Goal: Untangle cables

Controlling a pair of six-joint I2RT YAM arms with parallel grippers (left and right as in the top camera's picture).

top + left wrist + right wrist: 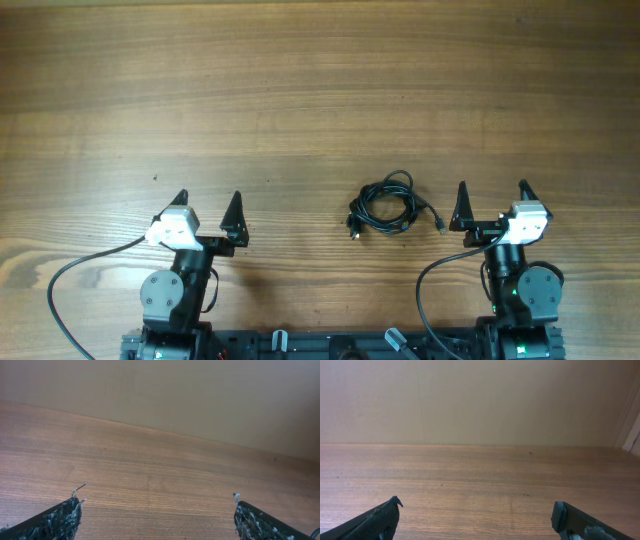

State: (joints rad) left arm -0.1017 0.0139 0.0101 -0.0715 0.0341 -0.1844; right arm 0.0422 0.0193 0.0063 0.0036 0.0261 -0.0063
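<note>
The cables (385, 208) lie as a small black coiled tangle on the wooden table, right of centre, with small plug ends sticking out at its left and right. My right gripper (492, 191) stands open just to the right of the tangle, nothing between its fingers. My left gripper (208, 201) is open well to the left, also empty. In the left wrist view the left gripper (157, 510) shows only bare wood between its fingers. The right gripper (476, 510) likewise frames bare table. The cables are out of both wrist views.
A plain beige wall (480, 400) rises behind the table's far edge. The arms' own thick black wires (70, 280) loop beside each base near the front edge.
</note>
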